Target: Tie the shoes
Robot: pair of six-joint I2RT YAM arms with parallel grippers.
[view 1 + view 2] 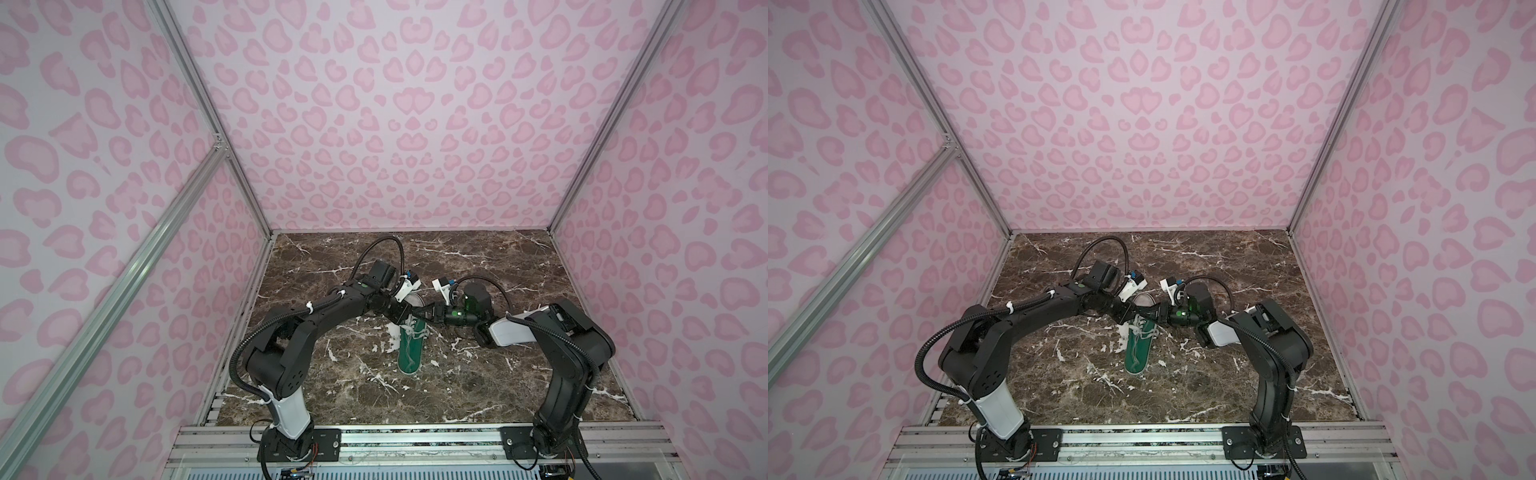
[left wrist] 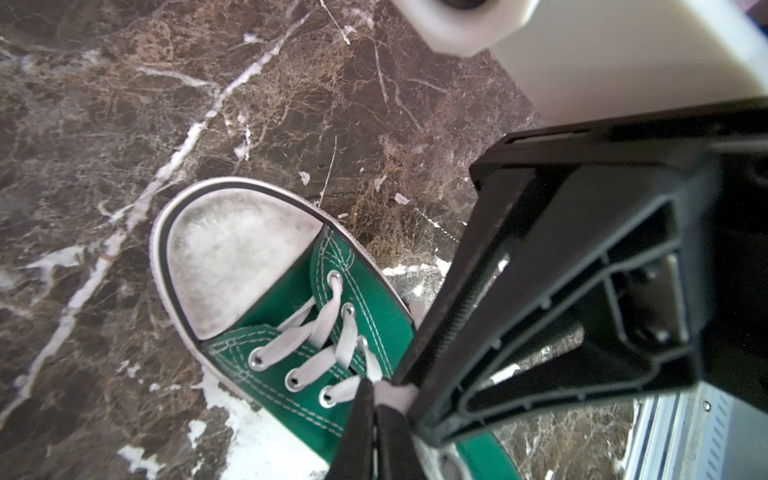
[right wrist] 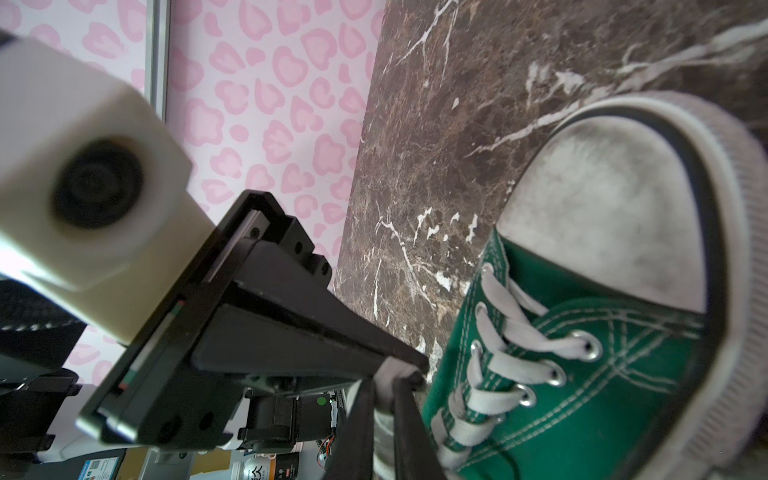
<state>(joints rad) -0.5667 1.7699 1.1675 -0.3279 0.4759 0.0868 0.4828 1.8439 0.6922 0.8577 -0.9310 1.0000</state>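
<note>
Green sneaker (image 1: 410,349) on marble worktop (image 1: 498,374), left hand (image 2: 376,409) and right hand (image 3: 384,384) each clamped on white lace (image 2: 390,392).

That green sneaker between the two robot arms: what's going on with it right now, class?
Two robot arms are working on the laces of a green sneaker lying on a marble tabletop. The left gripper and the right gripper meet over the laced part of the shoe, and each appears shut on a strip of white lace. The lower eyelets are laced in crosses, but no bow is visible.
</note>
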